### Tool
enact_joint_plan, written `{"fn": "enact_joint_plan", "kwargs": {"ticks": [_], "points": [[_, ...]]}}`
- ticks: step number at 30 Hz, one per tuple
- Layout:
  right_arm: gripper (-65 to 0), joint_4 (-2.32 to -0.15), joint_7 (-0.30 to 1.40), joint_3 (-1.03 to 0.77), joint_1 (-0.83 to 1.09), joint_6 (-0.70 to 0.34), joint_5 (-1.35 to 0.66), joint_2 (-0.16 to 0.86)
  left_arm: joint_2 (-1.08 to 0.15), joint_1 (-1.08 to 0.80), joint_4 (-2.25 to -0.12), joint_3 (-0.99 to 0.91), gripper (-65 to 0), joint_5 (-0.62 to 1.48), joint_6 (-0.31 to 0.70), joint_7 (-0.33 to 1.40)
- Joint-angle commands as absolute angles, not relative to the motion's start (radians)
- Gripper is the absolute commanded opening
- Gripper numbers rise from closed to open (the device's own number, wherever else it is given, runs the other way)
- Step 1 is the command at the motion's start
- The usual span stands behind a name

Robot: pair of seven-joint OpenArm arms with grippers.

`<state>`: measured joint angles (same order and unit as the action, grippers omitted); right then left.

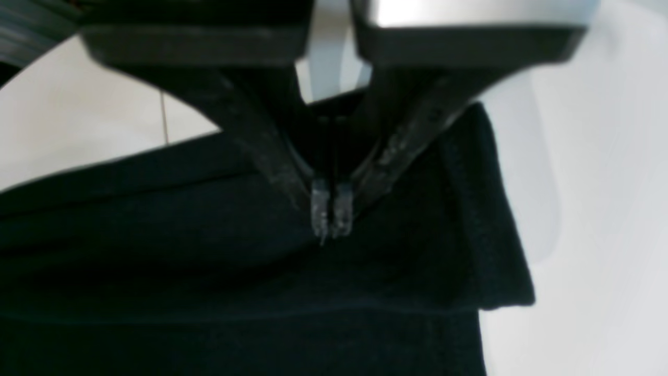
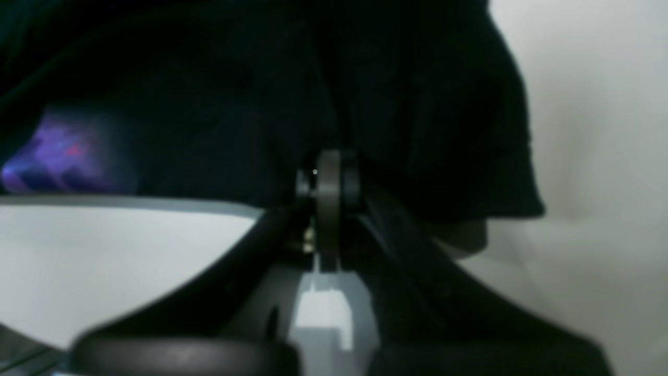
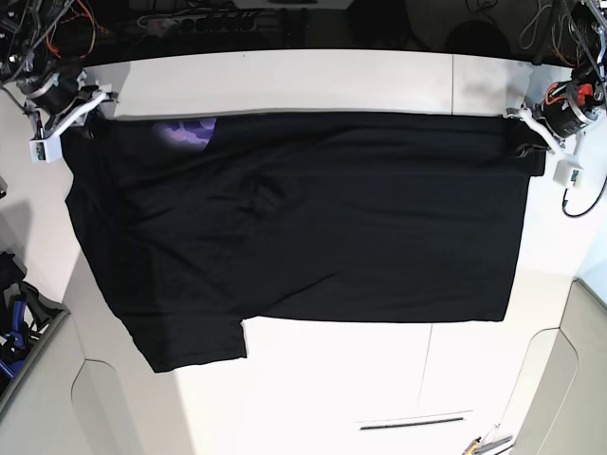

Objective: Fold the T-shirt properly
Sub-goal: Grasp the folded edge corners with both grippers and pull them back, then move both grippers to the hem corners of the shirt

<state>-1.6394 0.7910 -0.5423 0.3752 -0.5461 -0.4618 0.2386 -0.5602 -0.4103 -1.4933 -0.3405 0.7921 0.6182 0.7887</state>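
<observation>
Black cotton fills most of the white table (image 3: 313,76): the T-shirt (image 3: 313,227) lies spread wide, its far edge drawn nearly straight between my two grippers, one sleeve hanging toward the near left corner. A patch of purple print (image 3: 188,133) peeks out where the far-left corner is turned over.

My left gripper (image 1: 331,214) sits at the far right corner of the shirt. Its jaws are pressed together, and the tips seem to pinch a fold of the cloth by the stitched hem, though the blur hides just how much is caught. My right gripper (image 2: 326,183) holds the far left corner; its jaws are together too and buried in dark fabric, so I judge it is clamped on the shirt.

To do this step well, I think both corners should travel as a pair, level and at one pace, so the far edge stays taut and lands parallel to the near hem. Lifting enough to clear the body of the shirt would keep it from dragging into wrinkles.

Room looks generous toward the near side, where bare table lies beyond the hem. On the left a strip of bare table lies between the shirt and the table's edge, and cables crowd the far corners, so I would keep clear of those.
</observation>
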Motion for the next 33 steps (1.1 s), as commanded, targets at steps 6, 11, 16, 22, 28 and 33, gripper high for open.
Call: {"fn": "enact_joint_plan", "kwargs": {"ticks": [6,11,16,22,28,33], "points": [[-65.0,-1.653,0.829,-0.558,0.423,-0.546,-0.473,0.253,-0.552,-0.491,-1.495,-0.442,-65.0,0.838,0.653,0.843],[-65.0,-1.654,0.846,-0.568,0.464,-0.546,-0.524,0.253,-0.517,-0.524,-1.495,-0.532,-65.0,0.921,0.698,0.899],[-65.0,-1.654,0.876,-0.583,0.506,-0.546,-0.579,0.252,-0.512,-0.554,-1.495,-0.543,-65.0,0.977,0.698,0.922],[-65.0,-1.656,0.896,-0.620,0.558,-0.546,-0.641,0.252,-0.513,-0.568,-1.495,-0.543,-65.0,0.976,0.698,0.925],[-65.0,-1.657,0.898,-0.703,0.560,-0.547,-0.741,0.252,-0.514,-0.564,-1.510,-0.545,-65.0,0.992,0.698,0.924],[-65.0,-1.658,0.899,-0.736,0.523,-0.547,-0.825,0.252,-0.513,-0.562,-1.591,-0.545,-64.6,1.017,0.698,0.925]]}}
